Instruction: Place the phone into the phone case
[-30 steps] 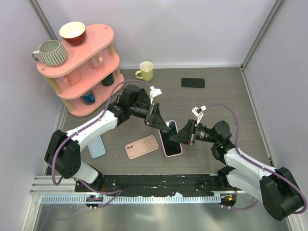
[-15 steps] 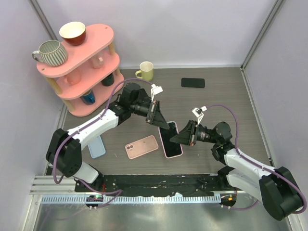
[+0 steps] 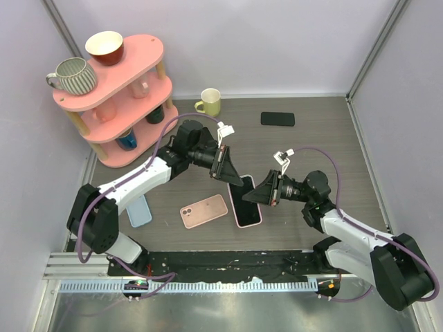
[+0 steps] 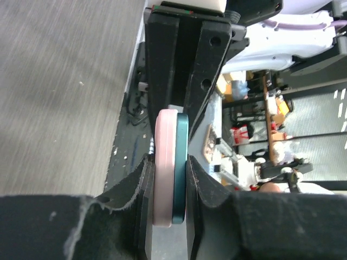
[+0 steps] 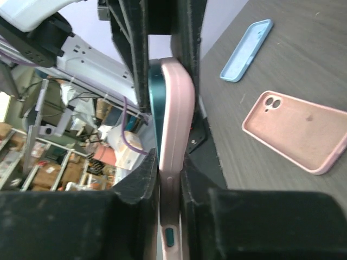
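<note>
The phone (image 3: 245, 202), dark-screened and teal-edged, sits in a pink phone case (image 3: 239, 220) and is tilted up off the table between both arms. My left gripper (image 3: 234, 179) is at its far end. In the left wrist view the left gripper (image 4: 168, 169) has one pad on the pink case (image 4: 164, 162) and the other on the teal phone (image 4: 180, 162). My right gripper (image 3: 258, 196) holds the right long edge. In the right wrist view the right gripper (image 5: 169, 162) has both pads against the case (image 5: 177, 119), and the phone's teal side (image 5: 154, 108) shows on the left.
A second pink case (image 3: 204, 211) lies left of the held phone, with a light blue case (image 3: 139, 211) further left. A black phone (image 3: 277, 119) and a yellow mug (image 3: 209, 102) are at the back. A pink shelf (image 3: 114, 97) with cups stands back left.
The left gripper's jaws have closed in onto the phone and case. The right gripper has stayed almost in place with the phone's edge between its pads.
</note>
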